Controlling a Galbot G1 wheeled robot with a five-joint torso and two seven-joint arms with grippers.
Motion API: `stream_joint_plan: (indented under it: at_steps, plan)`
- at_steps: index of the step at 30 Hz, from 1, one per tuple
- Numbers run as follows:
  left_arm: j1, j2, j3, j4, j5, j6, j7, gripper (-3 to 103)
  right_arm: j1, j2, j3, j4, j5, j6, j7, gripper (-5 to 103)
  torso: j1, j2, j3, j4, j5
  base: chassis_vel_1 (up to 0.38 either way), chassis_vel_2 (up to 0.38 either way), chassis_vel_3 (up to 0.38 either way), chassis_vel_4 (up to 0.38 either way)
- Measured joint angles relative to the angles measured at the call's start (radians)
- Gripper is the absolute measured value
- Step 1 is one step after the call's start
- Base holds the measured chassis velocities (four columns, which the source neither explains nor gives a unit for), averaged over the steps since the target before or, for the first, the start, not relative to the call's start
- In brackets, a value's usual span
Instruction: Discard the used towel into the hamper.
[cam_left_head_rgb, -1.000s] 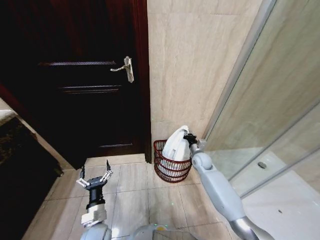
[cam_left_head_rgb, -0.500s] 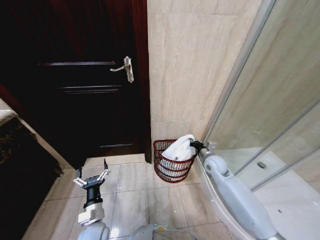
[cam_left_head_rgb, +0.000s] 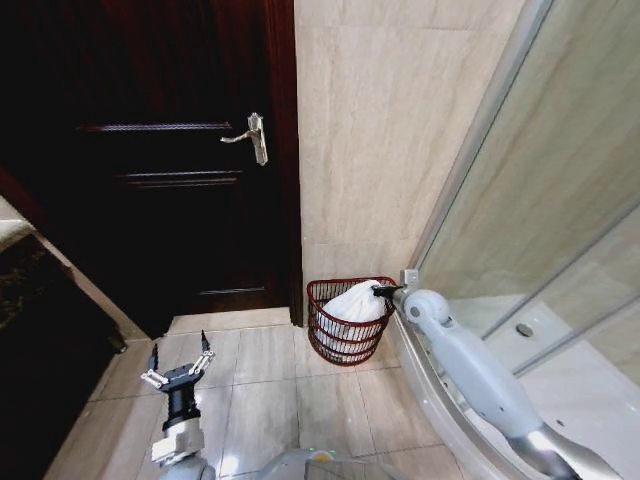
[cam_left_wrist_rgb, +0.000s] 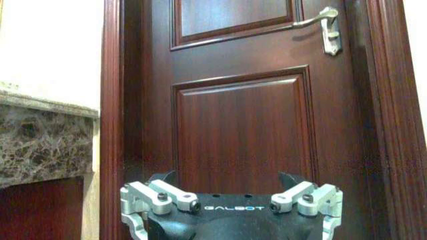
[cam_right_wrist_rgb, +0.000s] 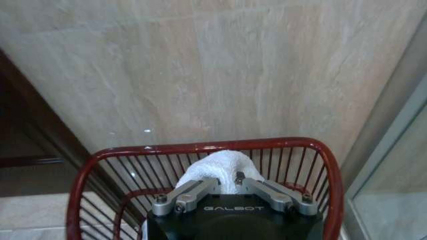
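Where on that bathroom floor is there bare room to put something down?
Bare tiles lie between the dark wooden door and the left gripper, and in front of the red wire hamper. It is crowded in the corner: the hamper holds the white towel, the right gripper shut on it, against the shower's glass panel.

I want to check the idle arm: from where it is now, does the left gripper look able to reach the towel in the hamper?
Probably not. The left gripper hangs open before the door, apart from the hamper, and the right gripper holds the towel.
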Motion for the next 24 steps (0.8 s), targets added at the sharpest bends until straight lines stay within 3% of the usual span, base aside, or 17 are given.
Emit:
stream_joint_plan:
  at_steps: [9, 24]
  plan:
    - [-0.006, 0.007, -0.035, 0.024, -0.033, -0.011, 0.016, 100, 0.085, 0.087, -0.075, -0.196, 0.003, 0.007, 0.019, 2, 0.0, 0.0, 0.0, 0.0001, -0.0002, 0.0, 0.0, 0.0, 0.0]
    - [-0.015, -0.016, -0.034, 0.016, -0.03, 0.0, 0.02, 100, 0.106, 0.205, -0.054, -0.486, -0.132, 0.04, -0.037, 2, 0.0, 0.0, 0.0, 0.0, -0.0001, 0.0, 0.0, 0.0, 0.0]
